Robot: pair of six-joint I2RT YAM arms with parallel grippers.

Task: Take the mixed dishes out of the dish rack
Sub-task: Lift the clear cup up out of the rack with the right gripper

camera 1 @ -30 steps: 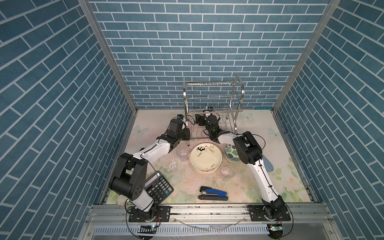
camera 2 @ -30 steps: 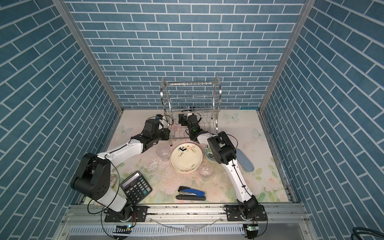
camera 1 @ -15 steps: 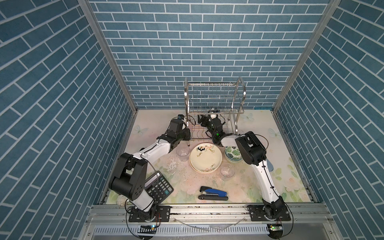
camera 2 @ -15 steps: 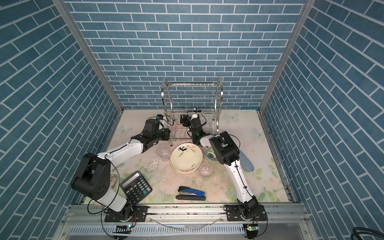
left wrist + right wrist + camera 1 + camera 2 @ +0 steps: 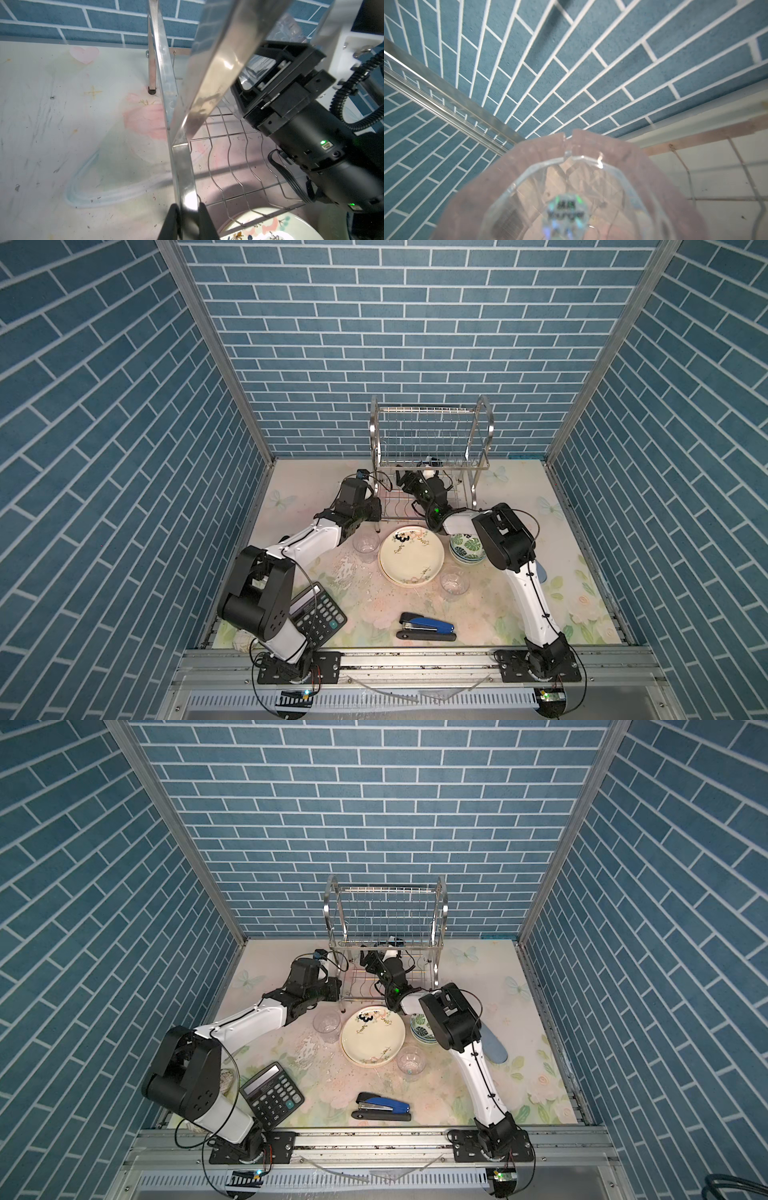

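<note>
The steel dish rack stands at the back of the table, and in both top views no dishes show on its upper shelf. My left gripper is shut on the rack's front-left upright. My right gripper reaches into the lower tier and is shut on a clear tumbler, whose base fills the right wrist view and hides the fingers. Stacked plates, a green-leaf bowl and two tumblers sit on the table.
A black calculator lies front left beside my left arm's base. A blue stapler lies at the front middle. A blue-grey oval piece shows behind my right forearm. Blue brick walls close in three sides.
My right arm's elbow has shifted slightly to the right and the rack's top has moved a little with it. Both grips stay the same.
</note>
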